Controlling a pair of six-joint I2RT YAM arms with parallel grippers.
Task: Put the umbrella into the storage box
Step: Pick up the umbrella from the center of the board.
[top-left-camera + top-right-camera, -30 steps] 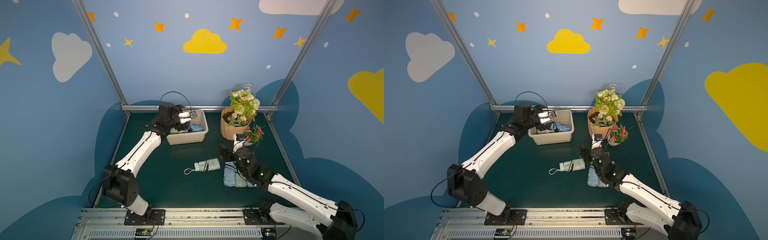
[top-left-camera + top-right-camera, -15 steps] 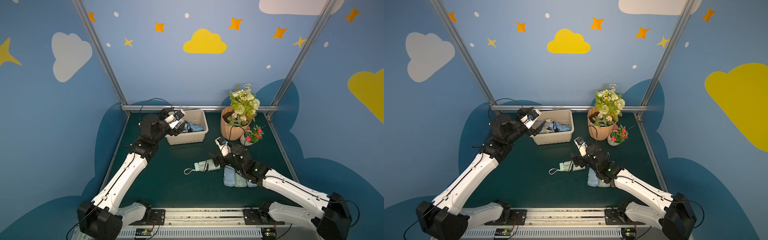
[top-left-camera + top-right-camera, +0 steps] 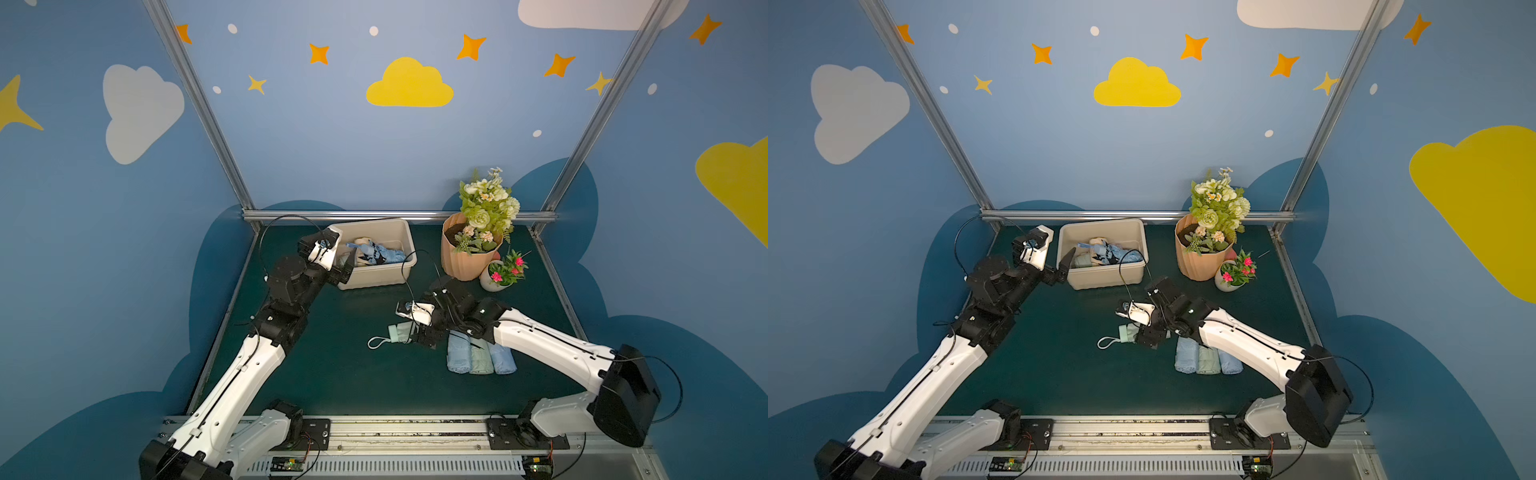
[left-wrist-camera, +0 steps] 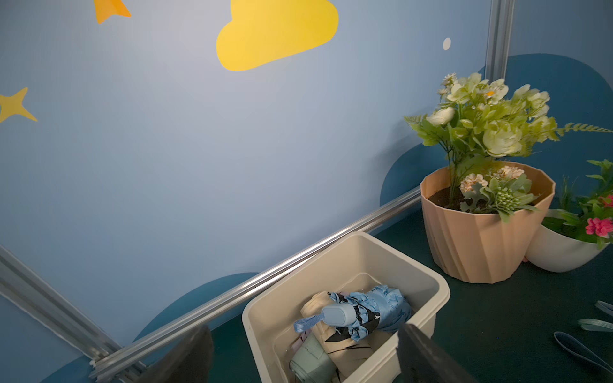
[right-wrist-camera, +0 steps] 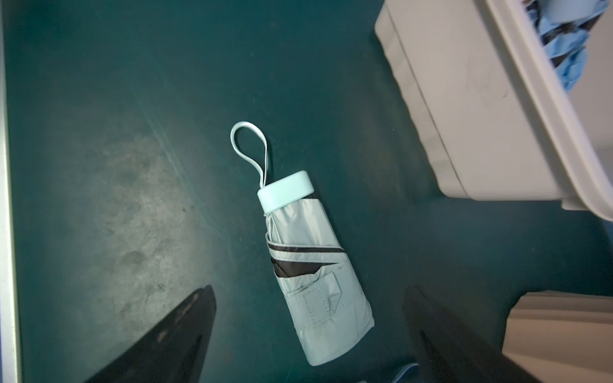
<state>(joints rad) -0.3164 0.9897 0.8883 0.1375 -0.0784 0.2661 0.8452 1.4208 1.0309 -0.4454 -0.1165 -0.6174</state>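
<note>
At the front edge, a metal rail (image 3: 407, 428) carries both arm bases. The dark green counter (image 3: 332, 374) is matte, with a pale scuffed patch in the right wrist view. Just beyond, right of centre, three soft fabric rolls (image 3: 480, 357) lie side by side and touching: light blue, pale green, light blue. The right arm reaches over them.

The right fingers (image 5: 172, 335), black and tapered, are spread wide and grasp nothing. They stand either side of the umbrella (image 5: 311, 265) near its fabric end, with a gap between each finger and the cloth. The umbrella lies flat on the counter just left of the rolls. It is short and folded, of smooth mint nylon with black lining showing at a fold. It has a stitched tab, a hard rounded cap and a flat woven wrist loop (image 5: 248, 149).

Farther back on the left, the left fingers (image 4: 424, 358) are also released wide and empty, at the near left corner of the storage box (image 3: 376, 277). Whether they touch its rim I cannot tell. The box is a smooth beige plastic tub with rounded corners and a flared rim. It sits well apart from the mint umbrella, with open counter between them. Inside lie a ruffled blue umbrella (image 4: 374, 311), a beige one (image 4: 313, 305) and a grey-green one (image 4: 310, 359).

Right of the box stands a ribbed peach pot (image 3: 465, 266) with pale green flowers (image 3: 488, 203). A small white pot (image 3: 487, 284) of pink blooms sits just beside it. Behind them run an aluminium bar (image 3: 395, 215) and the blue wall (image 3: 374, 145).
</note>
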